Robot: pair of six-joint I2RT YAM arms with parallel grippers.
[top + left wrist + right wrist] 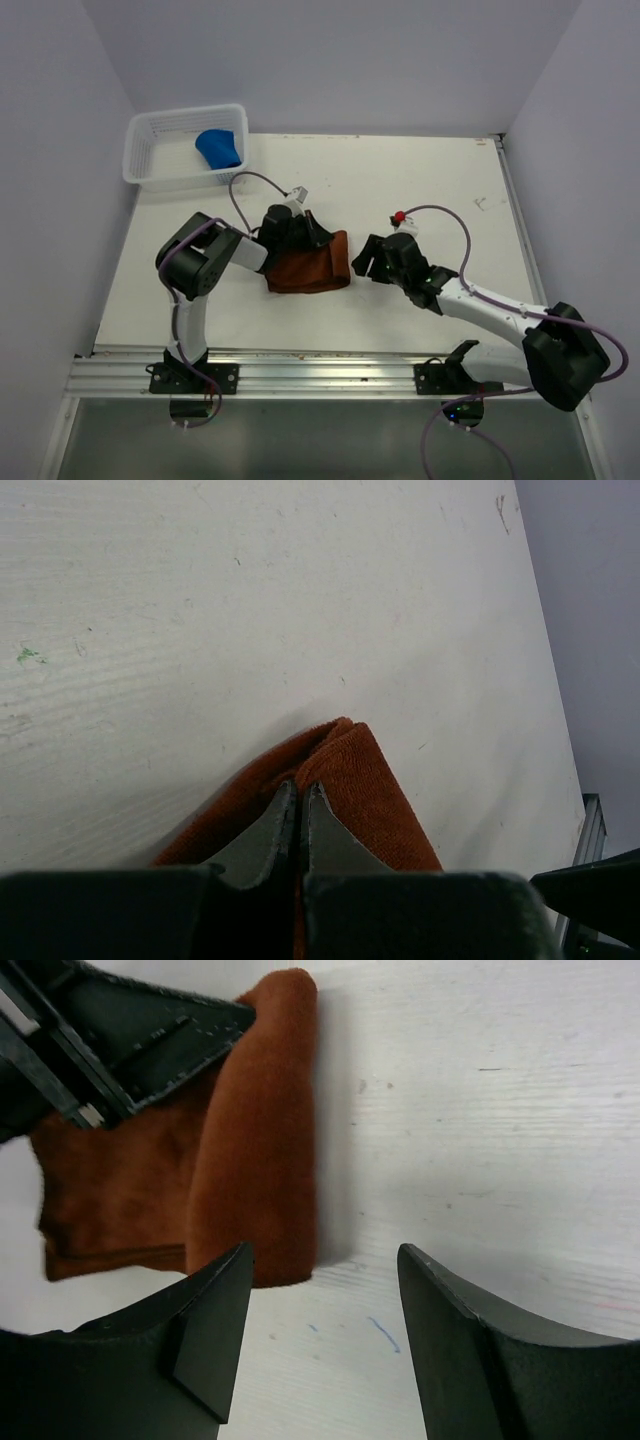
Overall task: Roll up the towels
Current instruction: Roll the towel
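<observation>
The rust-brown towel [318,270] lies partly rolled at the table's middle, its rolled edge on the right side [262,1140]. My left gripper [308,232] is shut, pinching a raised fold of this towel [372,780] between its fingertips [300,792]. My right gripper [366,258] stands open just right of the roll, fingers apart over bare table [325,1248], touching nothing. The left gripper's fingers [130,1035] show at the top left of the right wrist view. The blue towel [220,148] sits rolled inside the basket.
A white mesh basket [185,112] stands at the table's back left corner. An aluminium rail [320,372] runs along the near edge. Walls close in on the left, back and right.
</observation>
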